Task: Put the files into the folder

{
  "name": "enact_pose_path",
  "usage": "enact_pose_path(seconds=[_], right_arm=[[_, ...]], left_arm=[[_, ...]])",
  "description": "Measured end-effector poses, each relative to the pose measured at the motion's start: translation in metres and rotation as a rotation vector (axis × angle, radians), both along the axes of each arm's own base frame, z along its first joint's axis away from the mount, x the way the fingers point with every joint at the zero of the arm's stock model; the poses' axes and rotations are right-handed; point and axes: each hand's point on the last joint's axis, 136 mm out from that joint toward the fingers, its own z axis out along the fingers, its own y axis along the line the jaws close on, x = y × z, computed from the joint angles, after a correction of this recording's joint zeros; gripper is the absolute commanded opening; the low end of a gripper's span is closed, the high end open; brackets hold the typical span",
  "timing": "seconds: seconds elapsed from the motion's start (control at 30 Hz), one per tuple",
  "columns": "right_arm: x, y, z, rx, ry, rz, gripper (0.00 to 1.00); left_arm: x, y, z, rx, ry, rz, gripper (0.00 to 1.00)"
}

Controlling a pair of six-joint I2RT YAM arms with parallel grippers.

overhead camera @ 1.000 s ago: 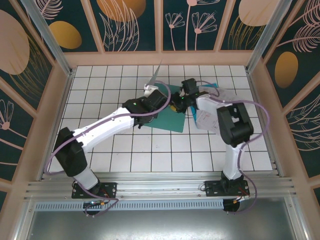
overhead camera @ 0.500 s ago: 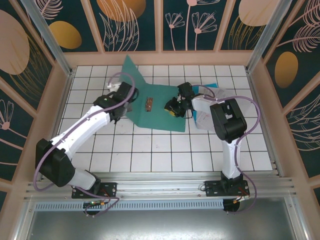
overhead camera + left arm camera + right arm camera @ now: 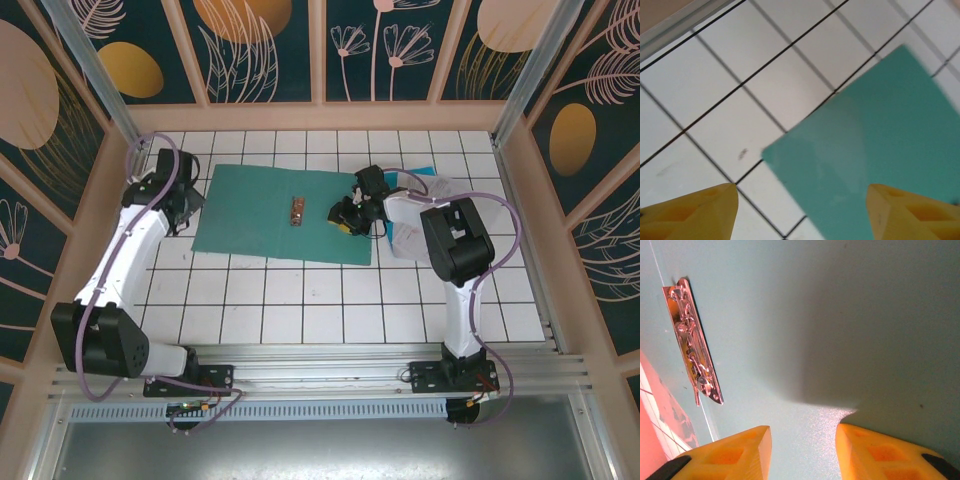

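Thin matte teal folder flat toward tabletop's far edge, shiny metal clip at centre. Left gripper jaws apart, empty; right gripper likewise, above folder.

Top camera: high behind the near edge, looking down on the whole white tiled table. Left wrist camera looks down near the flat teal-green folder corner. Right wrist camera sits very close over its silver metal clip. All three share the folder.

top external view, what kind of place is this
Probably a purpose-built robot test cell, not an office: a white gridded table boxed in by leaf-patterned wall panels, with the left arm and right arm bolted to an aluminium rail at its near edge.
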Motion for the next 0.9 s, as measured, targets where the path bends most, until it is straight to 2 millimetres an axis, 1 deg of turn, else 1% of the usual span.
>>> enact_pose_path(seconds=[0.07,0.1,0.2,0.27,0.3,0.37,0.4,0.43,0.47,0.5,0.57,0.6,0.67,0.7,0.77,0.8,0.87,0.9], right_arm=[[0.0,-0.001,0.004,-0.011,-0.005,0.012,0.51],[-0.001,-0.002,0.007,-0.018,-0.01,0.019,0.53],[0.002,-0.008,0.025,-0.023,-0.039,0.015,0.56],[0.009,-0.019,0.046,-0.014,-0.075,-0.015,0.56],[0.015,-0.027,0.058,-0.007,-0.099,-0.038,0.56],[0.028,-0.055,0.082,0.007,-0.148,-0.11,0.54],[0.033,-0.073,0.092,0.011,-0.169,-0.154,0.54],[0.037,-0.096,0.099,0.01,-0.186,-0.208,0.54],[0.039,-0.122,0.104,0.002,-0.194,-0.272,0.53],[0.041,-0.146,0.106,-0.007,-0.198,-0.327,0.53],[0.041,-0.199,0.101,-0.035,-0.184,-0.455,0.53],[0.04,-0.221,0.097,-0.048,-0.172,-0.507,0.53],[0.03,-0.265,0.079,-0.083,-0.124,-0.616,0.53],[0.025,-0.282,0.071,-0.098,-0.099,-0.661,0.53],[0.011,-0.308,0.054,-0.12,-0.044,-0.732,0.54],[0.006,-0.316,0.048,-0.128,-0.025,-0.756,0.54],[-0.002,-0.327,0.039,-0.146,0.004,-0.786,0.54],[-0.002,-0.33,0.036,-0.153,0.01,-0.792,0.54]], left_arm=[[0.012,-0.01,0.012,-0.041,-0.037,-0.034,0.63],[0.016,-0.015,0.014,-0.057,-0.046,-0.049,0.62],[0.026,-0.038,0.012,-0.101,-0.04,-0.12,0.62],[0.035,-0.067,0.006,-0.132,-0.027,-0.195,0.61],[0.038,-0.082,0.004,-0.149,-0.025,-0.232,0.59],[0.045,-0.121,-0.007,-0.192,-0.017,-0.324,0.53],[0.047,-0.138,-0.012,-0.211,-0.012,-0.361,0.5],[0.048,-0.157,-0.019,-0.232,-0.003,-0.401,0.48],[0.049,-0.175,-0.027,-0.253,0.009,-0.438,0.46],[0.05,-0.191,-0.035,-0.269,0.023,-0.469,0.44],[0.055,-0.224,-0.054,-0.295,0.056,-0.529,0.43],[0.057,-0.235,-0.063,-0.304,0.07,-0.55,0.43],[0.061,-0.253,-0.084,-0.314,0.105,-0.579,0.42],[0.061,-0.257,-0.094,-0.316,0.124,-0.585,0.42],[0.061,-0.259,-0.113,-0.308,0.162,-0.589,0.42],[0.061,-0.259,-0.12,-0.304,0.176,-0.59,0.42],[0.062,-0.261,-0.133,-0.301,0.199,-0.601,0.42],[0.063,-0.262,-0.138,-0.301,0.206,-0.606,0.42]])
